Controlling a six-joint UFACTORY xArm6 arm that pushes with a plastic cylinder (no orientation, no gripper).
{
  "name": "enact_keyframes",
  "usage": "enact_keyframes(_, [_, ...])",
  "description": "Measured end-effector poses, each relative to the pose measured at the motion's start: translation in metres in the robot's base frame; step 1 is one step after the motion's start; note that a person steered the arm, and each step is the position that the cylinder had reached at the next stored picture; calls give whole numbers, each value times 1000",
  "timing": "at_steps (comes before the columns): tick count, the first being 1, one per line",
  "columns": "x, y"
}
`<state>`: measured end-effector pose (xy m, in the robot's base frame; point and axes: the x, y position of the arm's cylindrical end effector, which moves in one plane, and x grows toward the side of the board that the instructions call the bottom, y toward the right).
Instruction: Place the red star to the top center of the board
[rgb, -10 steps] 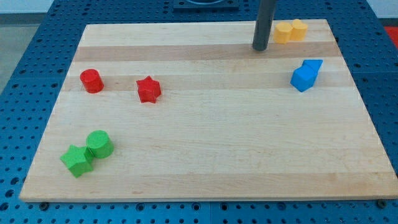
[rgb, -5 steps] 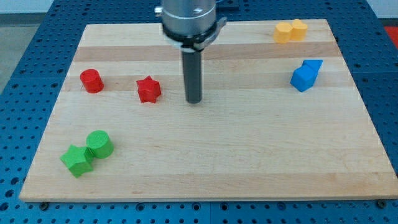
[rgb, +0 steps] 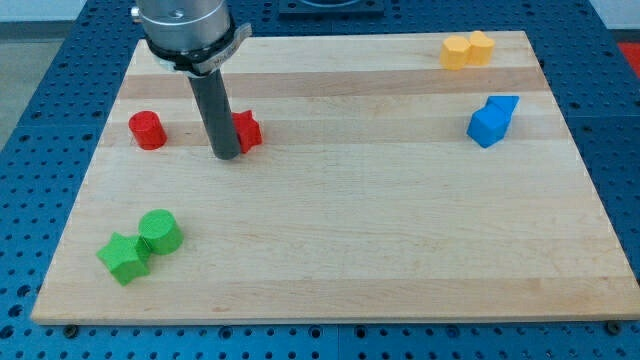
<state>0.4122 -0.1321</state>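
- Jaws: none on this arm, just a rod; my tip (rgb: 225, 157) sits against the red star's (rgb: 247, 130) lower-left side
- Red star lies left of board (rgb: 350, 250) centre, right of the red cylinder (rgb: 147, 130)

red star (rgb: 248, 130) half hidden by rod (left side), arm cut off at top

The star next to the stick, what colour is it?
Red. The red star peeks out on the view's right of my tip, seen in the camera view.
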Motion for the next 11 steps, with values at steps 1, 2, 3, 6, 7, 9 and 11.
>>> enact_keyframes(1, [-18,8])
enact_keyframes(2, [-38,27])
enact_keyframes(3, [-67,43])
enact_keyframes(6, [-131,43])
enact_keyframes(7, [-141,44])
enact_keyframes(9, [-146,65])
enact_keyframes(11, [-162,97])
